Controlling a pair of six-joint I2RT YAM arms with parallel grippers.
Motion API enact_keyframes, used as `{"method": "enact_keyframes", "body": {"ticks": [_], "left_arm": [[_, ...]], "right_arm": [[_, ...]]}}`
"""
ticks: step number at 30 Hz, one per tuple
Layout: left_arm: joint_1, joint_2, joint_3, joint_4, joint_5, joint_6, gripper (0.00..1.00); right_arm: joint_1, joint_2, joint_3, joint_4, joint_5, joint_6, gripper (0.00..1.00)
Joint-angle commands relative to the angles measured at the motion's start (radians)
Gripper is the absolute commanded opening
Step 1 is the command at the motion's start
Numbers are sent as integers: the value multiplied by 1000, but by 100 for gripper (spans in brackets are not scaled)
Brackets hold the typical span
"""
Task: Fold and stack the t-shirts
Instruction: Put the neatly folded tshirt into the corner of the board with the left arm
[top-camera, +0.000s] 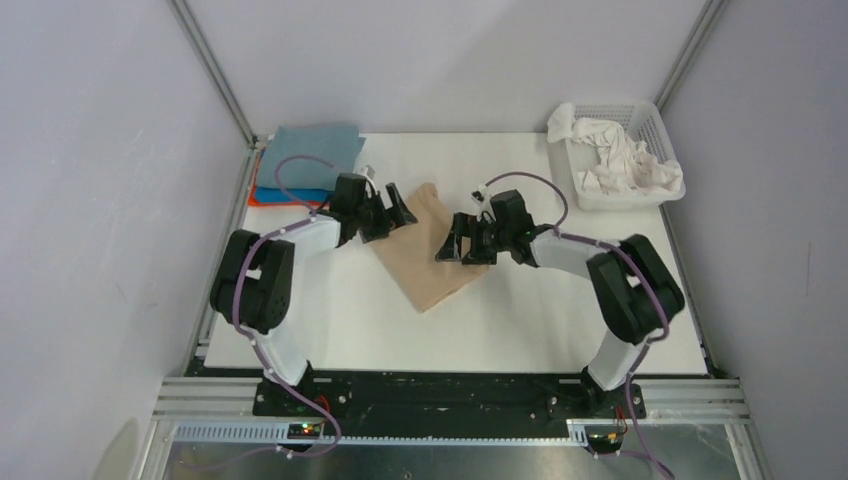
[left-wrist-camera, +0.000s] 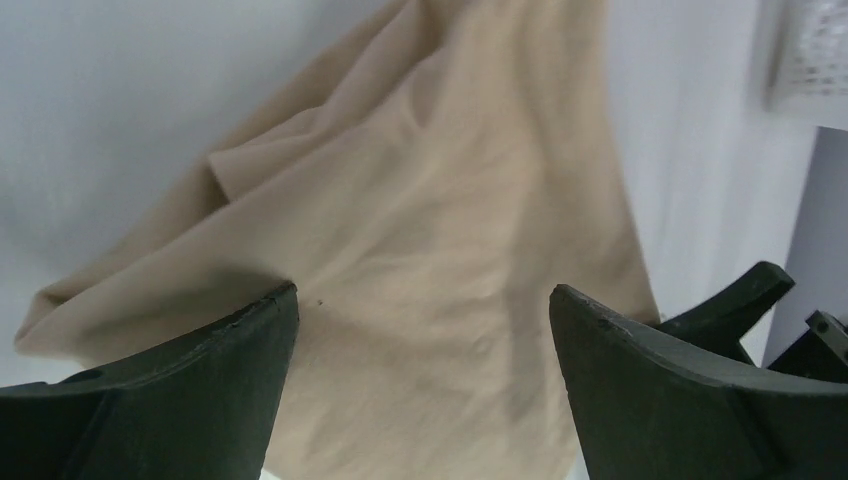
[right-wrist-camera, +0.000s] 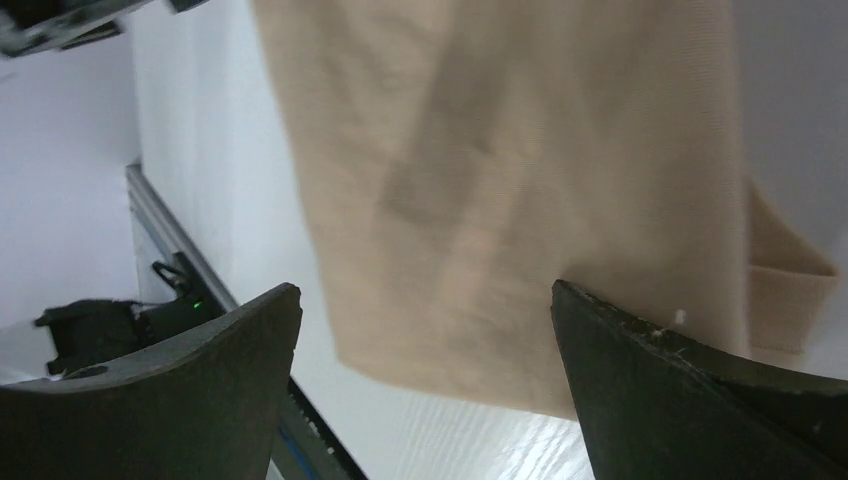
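A tan t-shirt (top-camera: 428, 255) lies folded in a rough slanted square in the middle of the white table. My left gripper (top-camera: 397, 214) hovers open over its far left end, with nothing between the fingers. My right gripper (top-camera: 455, 246) stands open at the shirt's right edge, also holding nothing. In the left wrist view the tan t-shirt (left-wrist-camera: 430, 190) fills the space beyond the open left gripper (left-wrist-camera: 423, 300). The right wrist view shows the tan t-shirt (right-wrist-camera: 520, 150) and its near edge between the spread fingers of the right gripper (right-wrist-camera: 425, 295). Folded t-shirts are stacked at the back left, grey-blue (top-camera: 315, 152) on top.
Under the grey-blue shirt, bright blue (top-camera: 292, 195) and orange (top-camera: 257, 198) edges show. A white mesh basket (top-camera: 655, 118) at the back right holds crumpled white shirts (top-camera: 625, 165). Metal frame rails border the table.
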Motion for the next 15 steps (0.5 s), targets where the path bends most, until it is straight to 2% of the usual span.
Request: {"method": "enact_keyframes", "body": {"ticks": [1,5,10,15], "left_arm": [[8,17,-41,56,-17,-2,100],[6,-24,-134,60,-62,-29,100],[-26,-110,-303,68,-99,-100,100],[-172,-261,-428,86,-190,-255,100]], "right_arm": [[-27,102,95,-2,47,-1,99],[-54,168,166,-69,110,-51,99],[-89,255,292,-144,112,-119,99],[-89,359,412,-182,72,-133,99]]}}
